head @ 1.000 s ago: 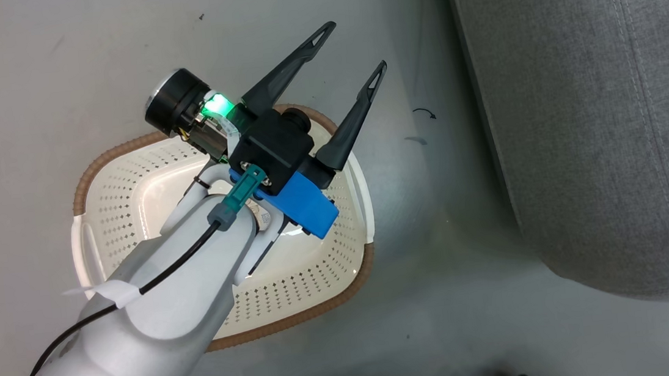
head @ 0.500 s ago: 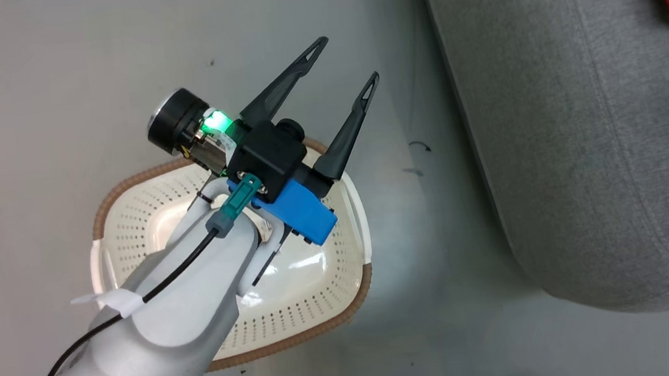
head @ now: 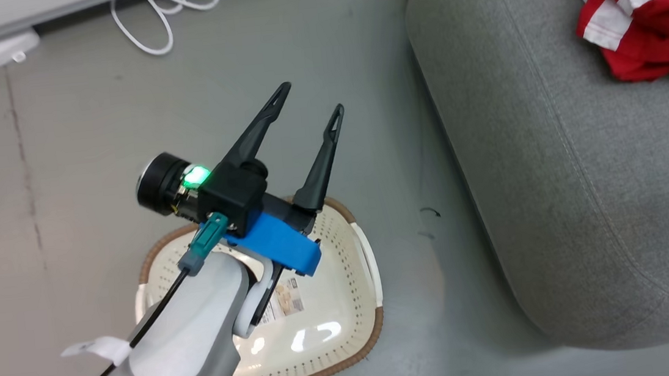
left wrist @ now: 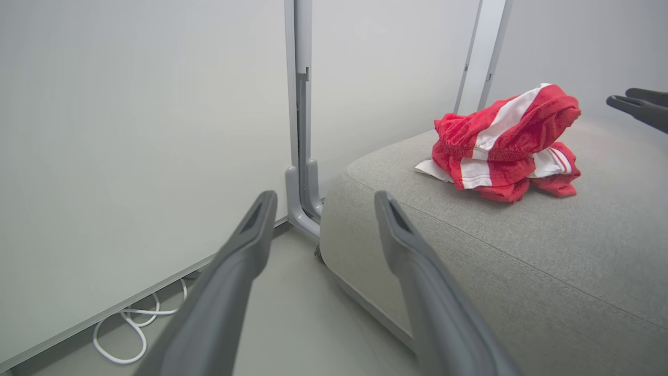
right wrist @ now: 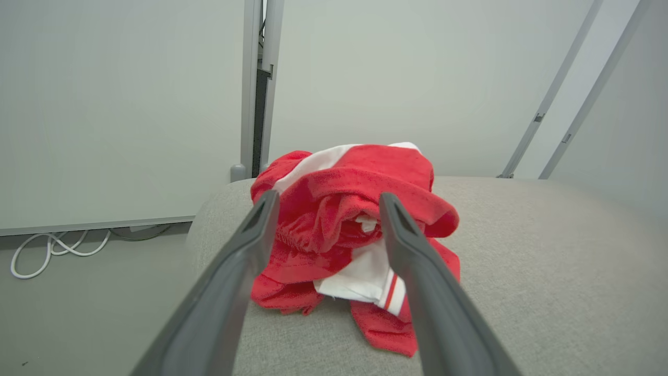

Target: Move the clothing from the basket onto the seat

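The clothing (head: pixel 643 17) lies as one crumpled red and white heap on the seat (head: pixel 583 158), near its far left corner; in the head view it sits at the top right and is cut by the picture's edge. The heap is wider than it is high. In the left wrist view its long side runs across the cushion, and a broad white stripe slants up over its top fold. A flat white panel sticks out at its foot, toward the seat's edge. It is bunched too tightly to tell where one garment ends and the other begins.

The right gripper (right wrist: pixel 327 197) points straight at the heap, its jaws spread wide to either side of the fabric and gripping nothing; I cannot tell whether the tips touch the cloth.

The basket (head: pixel 351 297) stands on the grey floor (head: pixel 63 177) beside the seat, well apart from the clothing, its label sticker showing on the bottom. Above it hangs the left gripper (head: pixel 310 98), jaws wide open and empty, pointing away from the robot.
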Controlling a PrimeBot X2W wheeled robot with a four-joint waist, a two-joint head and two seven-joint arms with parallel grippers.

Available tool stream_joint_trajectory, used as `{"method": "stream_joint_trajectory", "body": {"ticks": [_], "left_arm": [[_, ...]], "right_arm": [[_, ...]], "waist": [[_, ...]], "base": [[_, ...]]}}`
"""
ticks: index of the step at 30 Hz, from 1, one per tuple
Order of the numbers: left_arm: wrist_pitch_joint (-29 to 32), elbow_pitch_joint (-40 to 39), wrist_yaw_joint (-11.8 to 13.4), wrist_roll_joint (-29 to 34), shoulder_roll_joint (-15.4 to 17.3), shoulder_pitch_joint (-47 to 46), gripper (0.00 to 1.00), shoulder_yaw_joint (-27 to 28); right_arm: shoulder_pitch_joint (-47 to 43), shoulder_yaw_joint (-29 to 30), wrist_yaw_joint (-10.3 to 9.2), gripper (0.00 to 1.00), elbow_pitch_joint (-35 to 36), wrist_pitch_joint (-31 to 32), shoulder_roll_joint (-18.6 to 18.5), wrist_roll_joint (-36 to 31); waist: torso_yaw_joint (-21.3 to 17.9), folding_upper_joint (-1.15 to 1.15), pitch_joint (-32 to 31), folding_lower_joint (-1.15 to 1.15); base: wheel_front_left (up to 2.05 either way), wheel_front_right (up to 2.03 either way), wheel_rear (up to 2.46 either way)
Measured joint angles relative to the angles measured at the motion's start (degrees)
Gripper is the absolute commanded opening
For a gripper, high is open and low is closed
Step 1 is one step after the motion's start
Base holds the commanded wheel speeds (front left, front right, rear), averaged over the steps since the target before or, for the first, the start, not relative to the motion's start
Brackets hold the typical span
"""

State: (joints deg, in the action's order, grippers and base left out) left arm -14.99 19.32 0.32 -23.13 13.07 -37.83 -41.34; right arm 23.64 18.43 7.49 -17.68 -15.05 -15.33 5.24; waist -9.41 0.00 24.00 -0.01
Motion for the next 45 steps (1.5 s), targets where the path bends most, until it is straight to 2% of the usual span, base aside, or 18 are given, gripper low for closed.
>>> {"method": "stream_joint_trajectory", "body": {"ticks": [8,23,32,45], "left_arm": [[-0.01,-3.04,0.68,1.42,-1.09,7.88,1.0,8.84],[-0.01,-5.3,-0.35,6.04,-3.34,20.42,1.0,25.59],[-0.01,-4.92,-2.13,8.35,-4.47,26.74,1.0,30.99],[-0.01,-4.94,-3.91,10.82,-6.89,31.54,1.0,34.63]], "right_arm": [[-6.08,-4.61,0.0,1.0,6.57,0.0,4.17,0.52],[-11.31,-12.06,0.0,1.0,9.44,0.0,8.76,0.35],[-13.72,-13.33,0.0,1.0,9.29,0.0,10.65,-0.97],[-19.01,-13.46,0.0,1.0,10.15,0.0,12.1,-1.15]], "waist": [[2.89,0.0,-5.85,0.0],[10.46,0.0,-14.17,-0.01],[12.66,0.0,-18.48,0.0],[13.84,0.0,-22.58,0.0]], "base": [[0.0,0.0,0.0],[0.0,0.0,0.0],[0.0,0.0,0.0],[0.0,0.0,0.0]]}}
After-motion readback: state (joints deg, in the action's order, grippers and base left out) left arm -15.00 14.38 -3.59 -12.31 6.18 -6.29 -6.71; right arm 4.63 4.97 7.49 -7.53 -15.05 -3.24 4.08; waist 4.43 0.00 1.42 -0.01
